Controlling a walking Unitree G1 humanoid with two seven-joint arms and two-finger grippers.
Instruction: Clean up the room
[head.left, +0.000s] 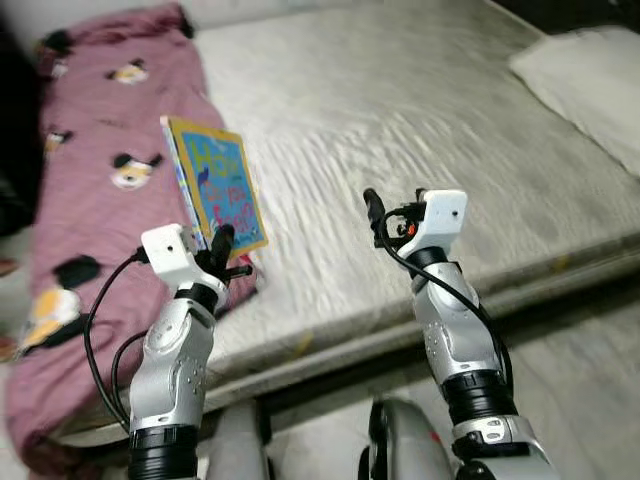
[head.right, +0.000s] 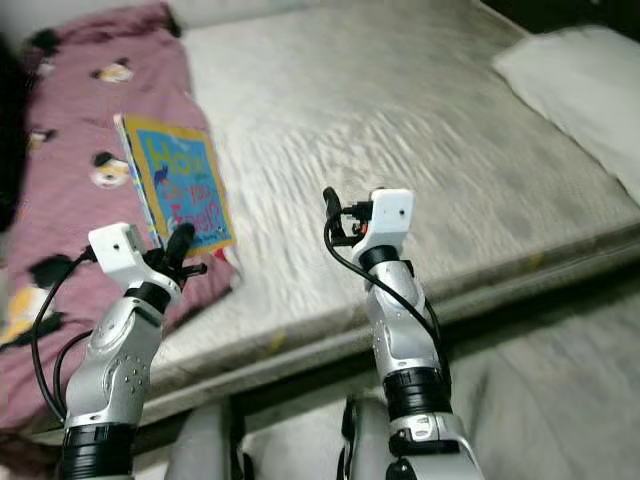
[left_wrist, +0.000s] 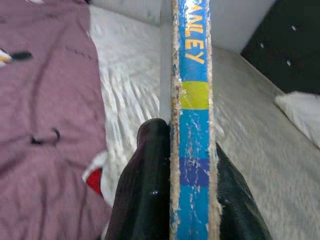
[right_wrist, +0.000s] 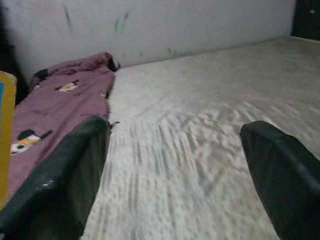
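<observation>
Left claw (head.left: 222, 250) clamped tight on the spine edge of a picture book (head.left: 218, 185), one black finger (left_wrist: 145, 190) pressed on each side of it. Holding the book up in the air, above the near edge of the bed (head.left: 400, 110), right where the purple blanket (head.left: 90, 180) meets the bare mattress. Standing nearly upright, long side running up and away from the claw, leaning a little toward the far end of the bed. Cover turned toward the robot.

Right claw (head.left: 385, 220) wide open, gripping nothing, touching nothing. Hanging over the near part of the mattress, well apart from the book. Two black fingers (right_wrist: 65, 175) spread far from each other in the right wrist view, with the pale sheet between them.

Big grey-white bed across most of the scene. Long purple blanket with black and yellow cartoon faces along the robot's left side of it. White pillow (head.left: 590, 85) at the far right corner.

Thin book, blue cover, yellow border, big colourful letters. Worn, scuffed blue spine (left_wrist: 192, 125) with a yellow-green band and yellow letters, seen close up in the left wrist view
</observation>
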